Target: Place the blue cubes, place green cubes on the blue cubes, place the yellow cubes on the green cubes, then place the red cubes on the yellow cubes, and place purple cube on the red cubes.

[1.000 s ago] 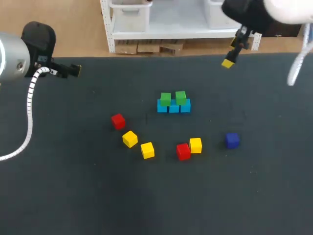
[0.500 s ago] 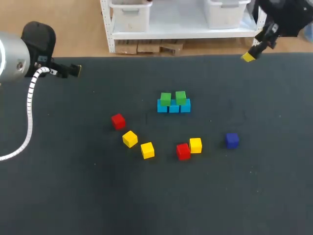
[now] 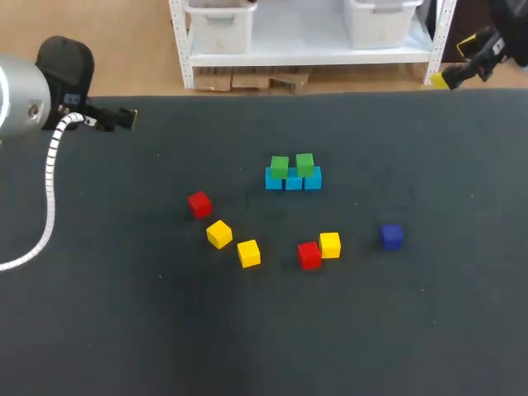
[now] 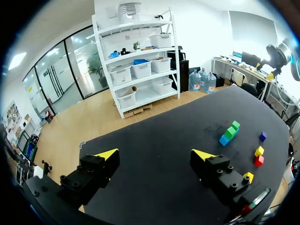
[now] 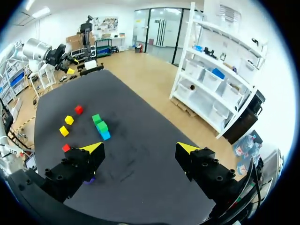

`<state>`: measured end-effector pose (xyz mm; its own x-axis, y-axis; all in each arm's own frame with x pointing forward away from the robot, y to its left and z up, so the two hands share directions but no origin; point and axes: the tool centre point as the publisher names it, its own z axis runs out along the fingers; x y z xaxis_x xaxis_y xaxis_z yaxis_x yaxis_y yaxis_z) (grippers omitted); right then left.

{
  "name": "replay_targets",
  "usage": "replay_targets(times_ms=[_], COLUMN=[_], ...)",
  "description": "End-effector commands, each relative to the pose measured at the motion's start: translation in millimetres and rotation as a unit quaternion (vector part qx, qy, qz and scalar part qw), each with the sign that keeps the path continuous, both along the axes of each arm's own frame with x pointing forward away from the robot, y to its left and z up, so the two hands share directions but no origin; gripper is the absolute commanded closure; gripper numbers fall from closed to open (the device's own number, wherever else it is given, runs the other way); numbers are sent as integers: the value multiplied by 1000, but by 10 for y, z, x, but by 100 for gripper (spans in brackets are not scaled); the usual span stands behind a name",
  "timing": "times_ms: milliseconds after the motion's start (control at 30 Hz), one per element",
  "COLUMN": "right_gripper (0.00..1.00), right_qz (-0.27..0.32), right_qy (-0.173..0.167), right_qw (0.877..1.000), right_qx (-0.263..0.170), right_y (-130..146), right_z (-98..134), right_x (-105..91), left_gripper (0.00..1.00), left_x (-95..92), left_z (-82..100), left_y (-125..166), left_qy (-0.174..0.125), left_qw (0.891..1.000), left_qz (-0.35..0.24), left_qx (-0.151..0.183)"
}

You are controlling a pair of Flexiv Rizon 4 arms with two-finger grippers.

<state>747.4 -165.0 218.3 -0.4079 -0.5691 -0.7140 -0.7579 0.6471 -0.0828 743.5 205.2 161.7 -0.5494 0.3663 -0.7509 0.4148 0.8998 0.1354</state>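
Three blue cubes [image 3: 293,180] sit in a row mid-table, with two green cubes [image 3: 280,167] [image 3: 305,164] on top of them. Loose in front lie red cubes [image 3: 199,204] [image 3: 309,255], yellow cubes [image 3: 219,234] [image 3: 248,252] [image 3: 330,245] and a purple cube [image 3: 391,236]. My left gripper [image 3: 125,118] [image 4: 155,154] hangs open and empty over the back left of the table. Open and empty too, my right gripper [image 3: 459,69] [image 5: 139,148] is at the back right corner, far from the stack [image 5: 101,127] [image 4: 229,132].
The dark table mat [image 3: 124,313] has wide bare room in front and at both sides of the cubes. The table's far edge [image 3: 247,93] runs just behind both grippers.
My right arm has swung away to the right, from above the back of the table out to its back right corner. The left arm and the cubes have not moved.
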Motion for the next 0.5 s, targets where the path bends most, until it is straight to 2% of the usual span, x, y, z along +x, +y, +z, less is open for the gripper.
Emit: replay_targets(times_ms=[33,500], right_gripper=[0,0], right_qz=[-20,-29], right_qy=[-30,-29], right_qw=[999,999], right_qx=[7,1], right_y=[-31,-57], right_z=[-32,-52], right_x=[-49,-40], left_gripper=[0,0], left_x=[-5,-5], left_z=[-4,-4], left_y=[4,4], left_qy=[-1,-1], left_qw=[1000,1000], left_qz=[0,0], left_qx=[-1,-1])
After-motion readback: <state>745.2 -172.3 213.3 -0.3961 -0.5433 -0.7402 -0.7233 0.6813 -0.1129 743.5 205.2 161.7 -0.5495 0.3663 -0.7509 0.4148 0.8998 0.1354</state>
